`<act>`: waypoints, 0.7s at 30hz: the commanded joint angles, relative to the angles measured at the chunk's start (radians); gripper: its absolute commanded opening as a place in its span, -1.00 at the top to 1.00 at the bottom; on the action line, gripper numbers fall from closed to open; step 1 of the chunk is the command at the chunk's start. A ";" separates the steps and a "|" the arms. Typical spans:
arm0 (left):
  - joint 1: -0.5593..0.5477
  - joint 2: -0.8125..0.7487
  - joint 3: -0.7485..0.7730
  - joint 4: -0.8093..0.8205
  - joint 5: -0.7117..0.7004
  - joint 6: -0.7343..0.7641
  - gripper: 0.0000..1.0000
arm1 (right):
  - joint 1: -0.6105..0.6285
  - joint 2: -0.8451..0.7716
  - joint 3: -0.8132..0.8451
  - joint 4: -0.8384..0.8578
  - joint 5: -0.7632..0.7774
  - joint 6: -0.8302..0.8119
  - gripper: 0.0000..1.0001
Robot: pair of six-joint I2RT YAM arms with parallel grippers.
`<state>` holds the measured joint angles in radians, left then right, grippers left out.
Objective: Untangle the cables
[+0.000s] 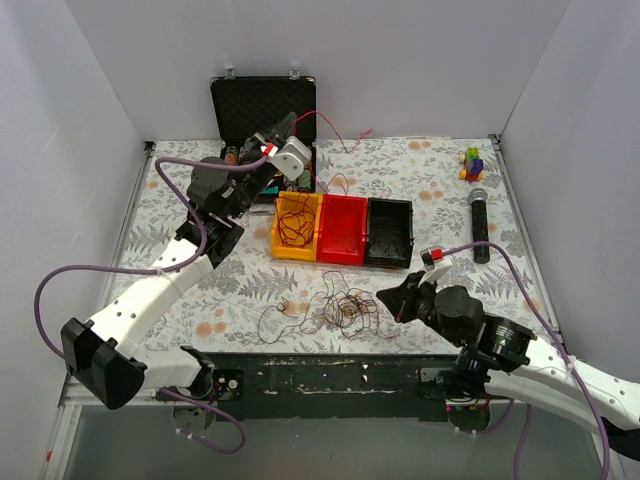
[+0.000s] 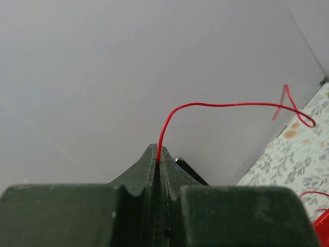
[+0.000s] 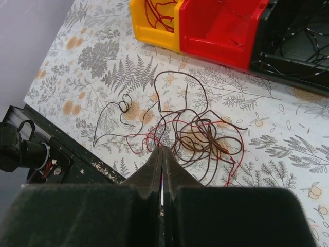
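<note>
The cables lie as a loose nest of thin red and dark brown wires on the floral table near its front edge. My right gripper sits at the nest's right side, low over the table. In the right wrist view its tips are shut, and a red strand lies on the table beyond them. My left gripper is raised at the back by the black case, shut on one red wire. That wire arcs to the right, free in the air.
Yellow, red and black bins stand side by side mid-table; the yellow one holds several wires. An open black case stands at the back. A microphone and a small toy lie at right.
</note>
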<state>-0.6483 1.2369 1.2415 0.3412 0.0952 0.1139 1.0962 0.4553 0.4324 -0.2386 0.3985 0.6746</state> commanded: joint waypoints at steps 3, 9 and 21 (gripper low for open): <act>0.098 0.010 -0.086 0.093 0.029 -0.141 1.00 | 0.007 -0.047 0.052 -0.087 0.046 0.010 0.97; 0.121 0.033 -0.158 0.065 0.078 -0.194 1.00 | 0.008 -0.049 0.058 -0.108 0.057 0.002 0.97; 0.151 0.124 -0.140 0.061 0.083 -0.246 1.00 | 0.008 -0.078 0.057 -0.125 0.076 0.002 0.97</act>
<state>-0.5083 1.3708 1.0725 0.3943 0.1627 -0.1024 1.0973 0.3923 0.4408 -0.3656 0.4438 0.6773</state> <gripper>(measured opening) 0.015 0.021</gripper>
